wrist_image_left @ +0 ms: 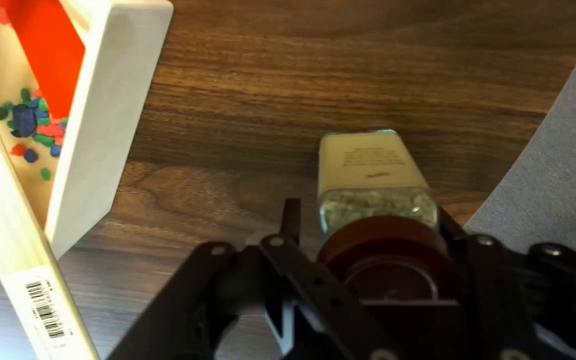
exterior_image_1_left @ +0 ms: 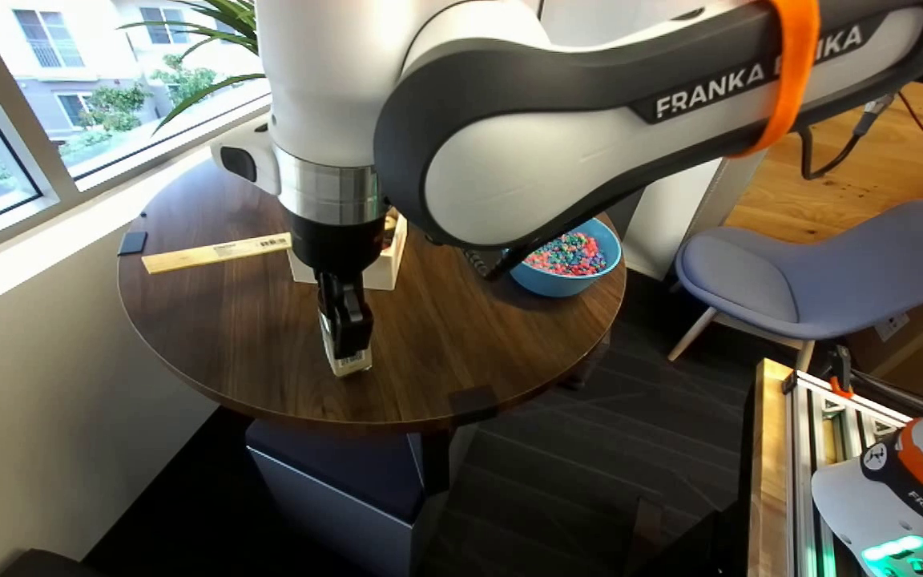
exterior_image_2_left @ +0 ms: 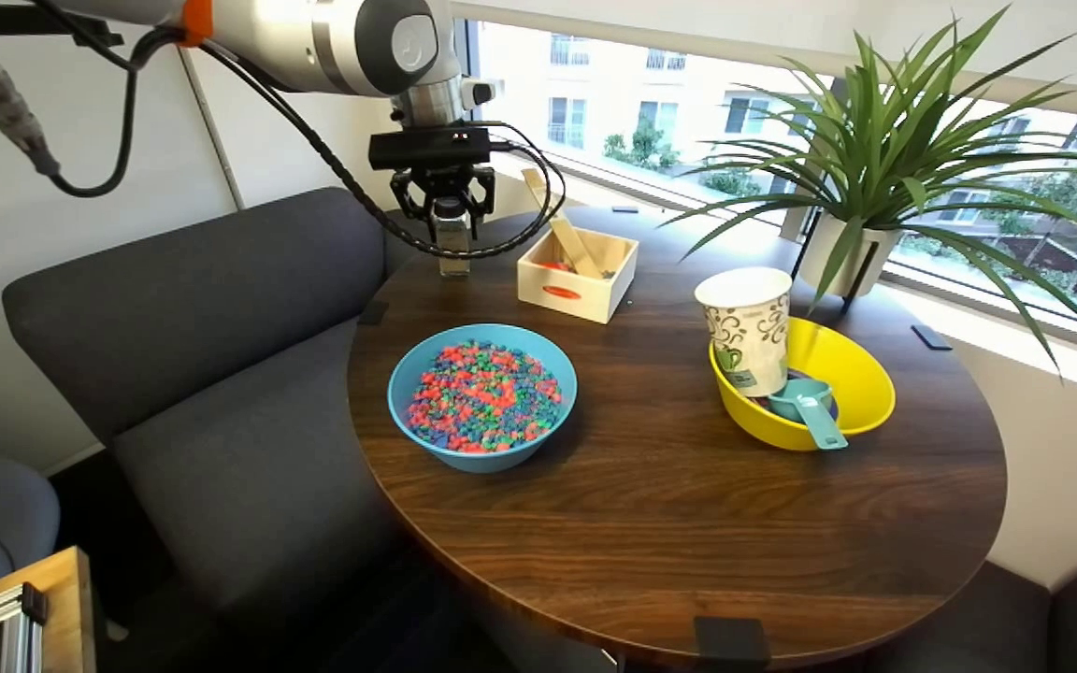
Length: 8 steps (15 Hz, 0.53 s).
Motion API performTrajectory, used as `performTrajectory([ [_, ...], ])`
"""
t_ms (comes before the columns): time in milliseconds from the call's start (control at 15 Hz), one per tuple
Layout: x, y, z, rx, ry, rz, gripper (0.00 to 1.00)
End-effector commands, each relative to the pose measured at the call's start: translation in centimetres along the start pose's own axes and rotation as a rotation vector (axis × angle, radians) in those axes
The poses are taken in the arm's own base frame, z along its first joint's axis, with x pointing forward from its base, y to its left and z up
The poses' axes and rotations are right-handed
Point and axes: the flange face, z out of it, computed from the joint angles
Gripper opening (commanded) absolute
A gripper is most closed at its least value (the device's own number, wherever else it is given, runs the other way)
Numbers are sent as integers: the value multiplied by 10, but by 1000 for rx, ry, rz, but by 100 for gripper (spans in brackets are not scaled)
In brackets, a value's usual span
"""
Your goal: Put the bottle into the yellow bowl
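Note:
The bottle, a squat clear jar with a dark red cap and pale label, stands upright on the table; it shows in both exterior views (exterior_image_1_left: 352, 365) (exterior_image_2_left: 453, 234) and in the wrist view (wrist_image_left: 373, 162). My gripper (exterior_image_2_left: 453, 222) points down over it, open, with one finger on each side. In the wrist view, a gap shows between the left fingertip of the gripper (wrist_image_left: 369, 212) and the bottle. The right finger is close against it; contact is unclear. The yellow bowl (exterior_image_2_left: 763, 422), holding a patterned paper cup and a teal scoop, is hidden in an exterior view.
A blue bowl (exterior_image_2_left: 482, 460) of multicoloured bits stands on the round table (exterior_image_2_left: 632, 523). A wooden tray (exterior_image_2_left: 562, 297) stands beside the bottle, with a wooden stick (exterior_image_1_left: 213, 254) resting across it and sticking out. A plant (exterior_image_2_left: 852, 248) stands near the window.

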Motion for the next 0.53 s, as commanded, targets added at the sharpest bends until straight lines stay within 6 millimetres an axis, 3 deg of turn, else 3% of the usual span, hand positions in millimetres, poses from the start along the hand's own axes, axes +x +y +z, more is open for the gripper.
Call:
performTrajectory([
  [0,6,1,-5,-38,-16,-30,29],
  [200,-5,13,-47,9,-17,-11,26],
  [467,-47,80,-116,49,-61,163,26],
])
